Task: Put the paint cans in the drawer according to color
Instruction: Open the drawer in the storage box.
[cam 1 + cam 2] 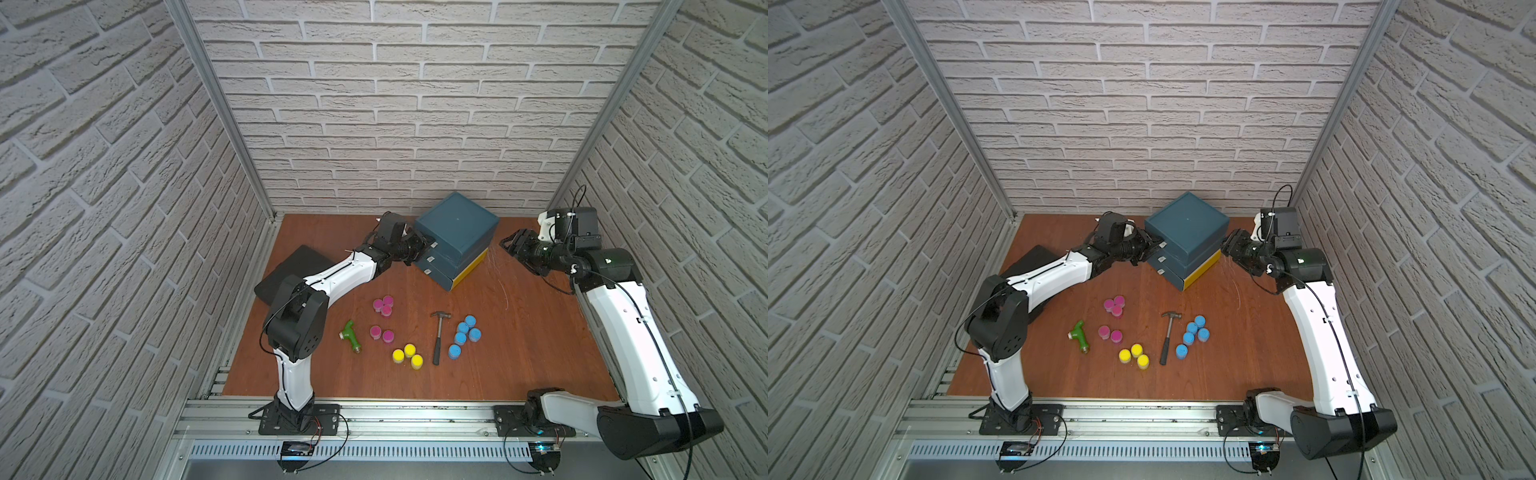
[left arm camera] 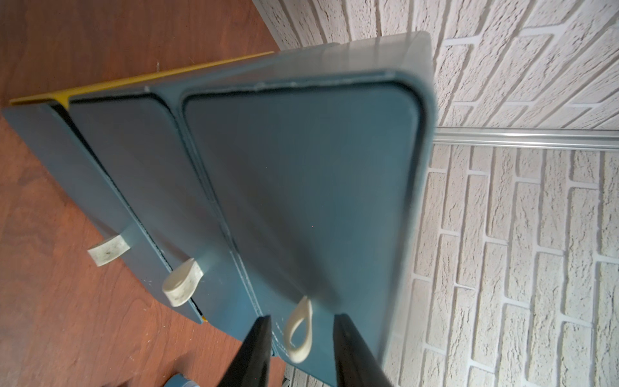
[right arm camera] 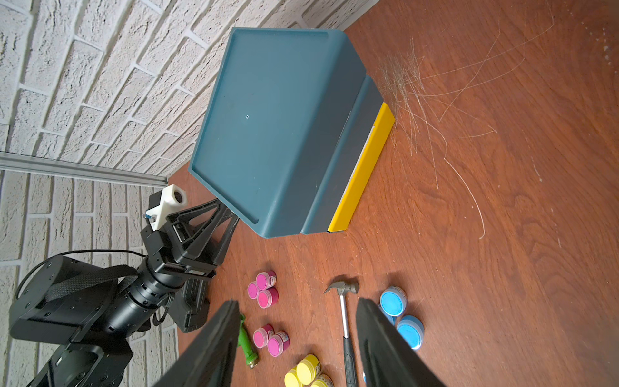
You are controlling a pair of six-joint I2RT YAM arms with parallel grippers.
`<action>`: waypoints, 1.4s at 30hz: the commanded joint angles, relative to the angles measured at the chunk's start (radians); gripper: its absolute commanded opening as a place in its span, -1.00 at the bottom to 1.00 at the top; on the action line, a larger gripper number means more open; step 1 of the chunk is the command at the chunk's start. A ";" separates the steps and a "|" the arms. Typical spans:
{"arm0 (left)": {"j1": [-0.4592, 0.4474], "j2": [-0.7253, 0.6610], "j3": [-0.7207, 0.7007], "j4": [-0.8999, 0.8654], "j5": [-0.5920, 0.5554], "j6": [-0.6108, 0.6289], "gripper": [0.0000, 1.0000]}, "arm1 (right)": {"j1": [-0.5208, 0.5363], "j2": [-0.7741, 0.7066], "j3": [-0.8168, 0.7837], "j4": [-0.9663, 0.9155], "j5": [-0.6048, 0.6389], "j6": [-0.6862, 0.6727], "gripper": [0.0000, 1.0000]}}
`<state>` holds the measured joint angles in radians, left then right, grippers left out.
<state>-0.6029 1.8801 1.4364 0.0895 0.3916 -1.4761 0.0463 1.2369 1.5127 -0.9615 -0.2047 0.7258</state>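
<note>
Labels point(image 3: 273, 279) on pink paint cans point(image 3: 265, 280) — illegible.

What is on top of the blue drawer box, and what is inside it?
The drawer box has a bare top. Its drawer fronts cover the inside, so its contents cannot be seen.

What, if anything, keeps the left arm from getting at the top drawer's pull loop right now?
Likely nothing, so yes: the left gripper is at the top drawer, its fingers open on either side of the pull loop, with nothing else between them.
</note>
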 commanded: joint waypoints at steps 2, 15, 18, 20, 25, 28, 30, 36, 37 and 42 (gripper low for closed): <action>-0.008 0.011 0.006 0.079 0.011 -0.019 -0.29 | 0.009 -0.001 -0.010 0.024 -0.009 0.003 0.21; -0.010 -0.019 -0.054 0.111 -0.002 -0.035 -1.00 | 0.013 -0.001 -0.028 0.016 -0.002 0.000 0.12; -0.010 -0.068 -0.108 0.100 0.001 -0.026 -1.00 | 0.021 0.002 -0.020 -0.019 0.025 -0.014 0.11; -0.006 -0.110 -0.152 0.098 0.004 -0.022 -1.00 | 0.029 0.007 -0.017 -0.050 0.047 -0.027 0.08; -0.003 -0.219 -0.251 0.059 0.023 0.010 -1.00 | 0.066 0.000 -0.054 -0.093 0.093 -0.037 0.06; -0.002 -0.273 -0.314 0.053 0.039 0.013 -1.00 | 0.098 -0.007 -0.096 -0.103 0.118 -0.027 0.06; -0.001 -0.311 -0.353 0.041 0.039 0.016 -1.00 | 0.118 -0.012 -0.122 -0.105 0.128 -0.016 0.06; 0.000 -0.405 -0.443 -0.007 0.021 0.023 -1.00 | 0.174 -0.014 -0.183 -0.089 0.133 0.011 0.07; 0.000 -0.421 -0.455 -0.016 0.015 0.028 -1.00 | 0.180 -0.012 -0.191 -0.089 0.130 0.013 0.06; -0.001 -0.482 -0.495 -0.052 -0.007 0.034 -1.00 | 0.199 -0.020 -0.246 -0.070 0.124 0.028 0.07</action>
<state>-0.6025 1.4403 0.9627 0.0620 0.3832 -1.4673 0.2348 1.2392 1.2945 -1.0554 -0.0902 0.7311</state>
